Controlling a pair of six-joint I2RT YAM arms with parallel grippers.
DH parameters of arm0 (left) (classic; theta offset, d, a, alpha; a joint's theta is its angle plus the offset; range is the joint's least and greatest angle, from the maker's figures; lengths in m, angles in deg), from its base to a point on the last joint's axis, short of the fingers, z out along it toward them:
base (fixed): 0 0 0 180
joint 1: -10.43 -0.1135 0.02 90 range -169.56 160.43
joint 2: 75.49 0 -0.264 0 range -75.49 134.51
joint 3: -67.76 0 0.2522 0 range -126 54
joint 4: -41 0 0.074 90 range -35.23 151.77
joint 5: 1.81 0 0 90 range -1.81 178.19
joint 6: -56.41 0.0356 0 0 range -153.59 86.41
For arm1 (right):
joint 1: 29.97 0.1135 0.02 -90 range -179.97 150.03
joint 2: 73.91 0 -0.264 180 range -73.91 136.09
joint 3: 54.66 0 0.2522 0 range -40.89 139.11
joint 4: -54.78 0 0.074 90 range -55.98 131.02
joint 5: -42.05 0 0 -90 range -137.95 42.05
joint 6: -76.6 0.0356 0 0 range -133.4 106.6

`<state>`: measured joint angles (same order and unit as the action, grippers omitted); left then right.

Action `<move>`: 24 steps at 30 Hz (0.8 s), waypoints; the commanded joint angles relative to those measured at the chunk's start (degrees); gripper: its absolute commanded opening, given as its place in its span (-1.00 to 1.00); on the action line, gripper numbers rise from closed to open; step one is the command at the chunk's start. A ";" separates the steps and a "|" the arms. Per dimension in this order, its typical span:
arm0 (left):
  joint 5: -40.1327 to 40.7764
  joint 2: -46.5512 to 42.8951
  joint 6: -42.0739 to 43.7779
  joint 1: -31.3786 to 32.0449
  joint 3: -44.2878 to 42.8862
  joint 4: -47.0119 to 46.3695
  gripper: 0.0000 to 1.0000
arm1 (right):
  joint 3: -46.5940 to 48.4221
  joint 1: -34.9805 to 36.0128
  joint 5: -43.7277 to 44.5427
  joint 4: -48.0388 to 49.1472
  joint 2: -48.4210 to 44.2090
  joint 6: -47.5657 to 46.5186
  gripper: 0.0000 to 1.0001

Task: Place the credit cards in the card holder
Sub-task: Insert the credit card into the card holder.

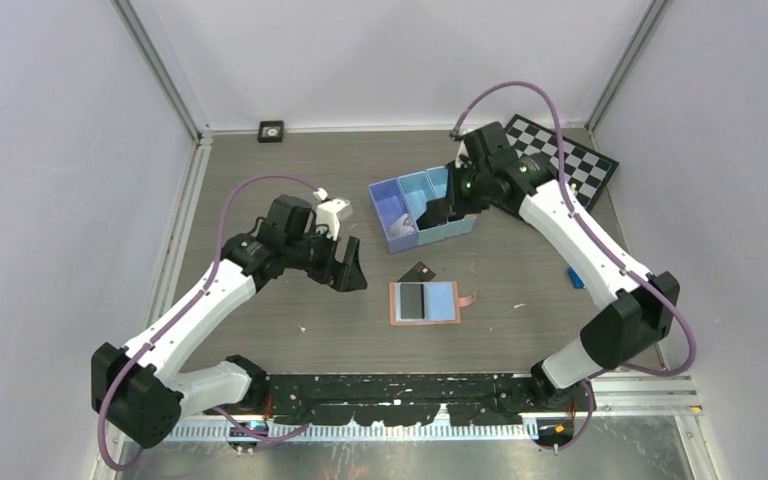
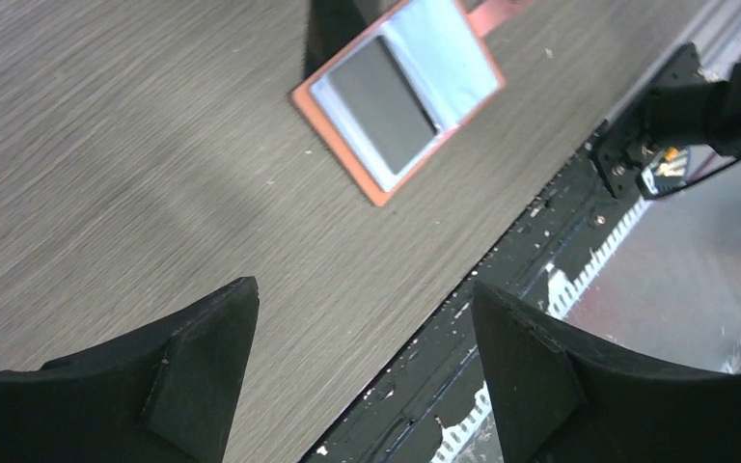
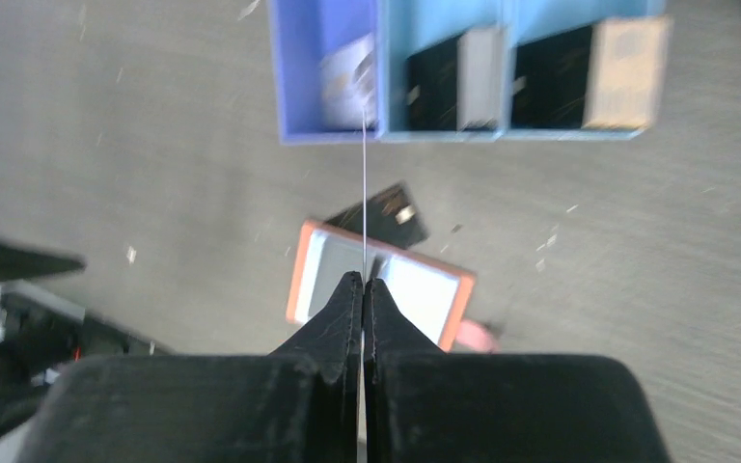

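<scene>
The card holder [image 1: 442,302] lies open flat at the centre of the table [image 1: 290,180], one credit card [image 1: 412,300] in its left pocket; a second card [image 1: 420,271] lies just at its 12 o'clock edge; the left gripper [image 1: 348,272] hovers at its 9 o'clock, fingers spread wide, empty; the right gripper [image 3: 364,282], over the blue bin [image 1: 428,236] at 12 o'clock, pinches a thin held card [image 3: 364,174] seen edge-on.

Counter [image 1: 290,160] matt grey-brown, wood-grain look, card holder [image 1: 443,302] salmon leather-look outer with smooth pale blue lining, credit card [image 1: 412,301] in it dark with slight sheen, bin [image 1: 432,236] smooth blue plastic, left hand [image 2: 362,289] matt black plastic, near-edge sheet [image 1: 660,440] brushed metal.
</scene>
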<state>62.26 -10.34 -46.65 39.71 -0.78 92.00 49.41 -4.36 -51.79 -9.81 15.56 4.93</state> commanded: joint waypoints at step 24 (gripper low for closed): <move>-19.92 -1.66 3.97 14.05 1.98 -8.62 0.53 | -17.45 19.76 -50.63 1.11 -7.94 -3.46 -0.99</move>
<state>42.85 -11.00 -44.00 53.66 1.45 85.70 31.83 13.95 -94.82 -9.81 10.84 3.23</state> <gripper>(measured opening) 0.771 0.027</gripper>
